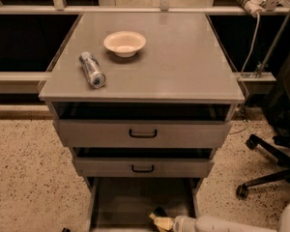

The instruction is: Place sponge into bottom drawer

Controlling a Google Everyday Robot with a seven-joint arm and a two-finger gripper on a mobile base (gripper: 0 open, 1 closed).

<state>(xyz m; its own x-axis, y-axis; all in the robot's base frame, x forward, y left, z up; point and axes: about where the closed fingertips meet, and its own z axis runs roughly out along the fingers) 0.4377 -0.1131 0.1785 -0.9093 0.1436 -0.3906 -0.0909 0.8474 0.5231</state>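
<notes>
The bottom drawer (130, 199) is pulled out at the foot of the grey cabinet, and its flat floor shows. My gripper (166, 223) comes in from the lower right on a white arm (217, 224) and sits low over the drawer's front right part. It is shut on the sponge (159, 214), whose dark top and pale yellow base show at the gripper's tip. I cannot tell whether the sponge touches the drawer floor.
A cream bowl (124, 42) and a silver can (92, 69) lying on its side are on the cabinet top. Two upper drawers with black handles (143, 133) (142, 168) stand slightly ajar. An office chair base (268, 175) stands at the right on the speckled floor.
</notes>
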